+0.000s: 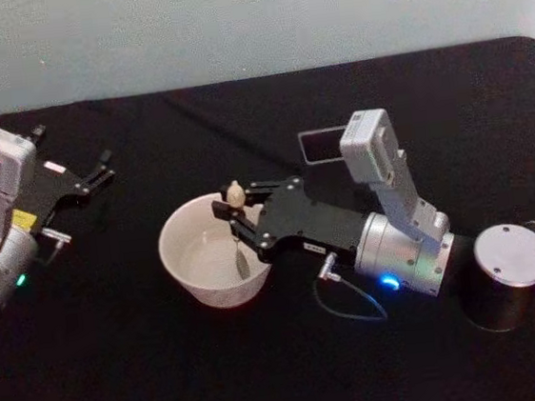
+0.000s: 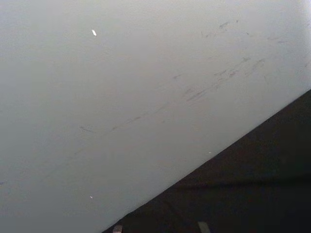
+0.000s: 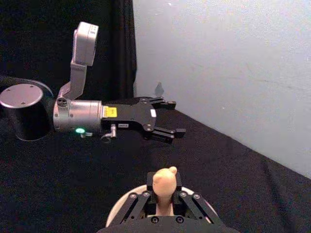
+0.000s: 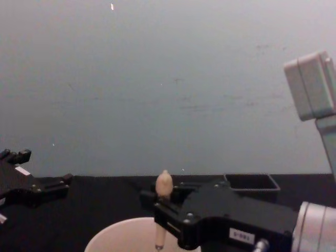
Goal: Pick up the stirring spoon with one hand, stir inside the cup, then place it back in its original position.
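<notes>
The right gripper [image 1: 235, 207] hung over the cup [image 1: 210, 293], on its right side, with its fingers clamped on the spoon's [image 4: 164, 185] wooden handle just under the knob. The spoon stood nearly upright. Its thin shaft ran down into the cup and its bowl sat low inside, toward the right wall; I could not tell whether it touched the bottom. The cup stood near the middle of the black table [image 1: 266, 373]. The dark holder [image 1: 319, 144] stood apart from it, farther back and to the right, beyond the right arm. The left gripper [image 1: 102, 170] was off at the far left, well away from the cup, fingers spread wide and gripping nothing.
</notes>
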Action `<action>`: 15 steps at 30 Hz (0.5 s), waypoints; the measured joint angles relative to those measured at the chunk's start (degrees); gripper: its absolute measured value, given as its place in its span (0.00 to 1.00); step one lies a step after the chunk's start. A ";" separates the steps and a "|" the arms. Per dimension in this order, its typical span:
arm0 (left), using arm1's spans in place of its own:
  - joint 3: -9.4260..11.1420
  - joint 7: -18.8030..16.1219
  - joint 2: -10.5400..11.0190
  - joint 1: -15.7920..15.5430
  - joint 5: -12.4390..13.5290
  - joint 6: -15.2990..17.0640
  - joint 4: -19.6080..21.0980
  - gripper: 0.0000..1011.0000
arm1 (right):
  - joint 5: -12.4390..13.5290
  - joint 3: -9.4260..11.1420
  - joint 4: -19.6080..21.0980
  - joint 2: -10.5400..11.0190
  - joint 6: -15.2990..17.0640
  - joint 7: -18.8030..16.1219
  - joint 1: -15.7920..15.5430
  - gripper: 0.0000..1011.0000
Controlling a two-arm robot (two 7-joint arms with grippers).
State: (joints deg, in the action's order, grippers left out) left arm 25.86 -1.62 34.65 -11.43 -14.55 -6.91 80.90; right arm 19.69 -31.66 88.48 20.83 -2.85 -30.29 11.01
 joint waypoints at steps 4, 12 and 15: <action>0.00 0.00 0.00 0.00 0.00 0.00 0.00 0.99 | -0.09 -0.47 -0.51 -0.52 0.07 0.00 0.36 0.17; 0.00 0.00 0.00 0.00 0.00 0.00 0.00 0.99 | -0.19 -1.15 -1.52 -1.55 -0.02 -0.21 1.37 0.17; 0.00 0.00 0.00 0.00 0.00 0.00 0.00 0.99 | -0.29 -1.31 -2.03 -1.95 -0.11 -0.21 1.80 0.17</action>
State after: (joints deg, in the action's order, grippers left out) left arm 25.86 -1.62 34.65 -11.43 -14.55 -6.91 80.90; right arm 19.40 -32.97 86.45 18.88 -2.96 -30.50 12.81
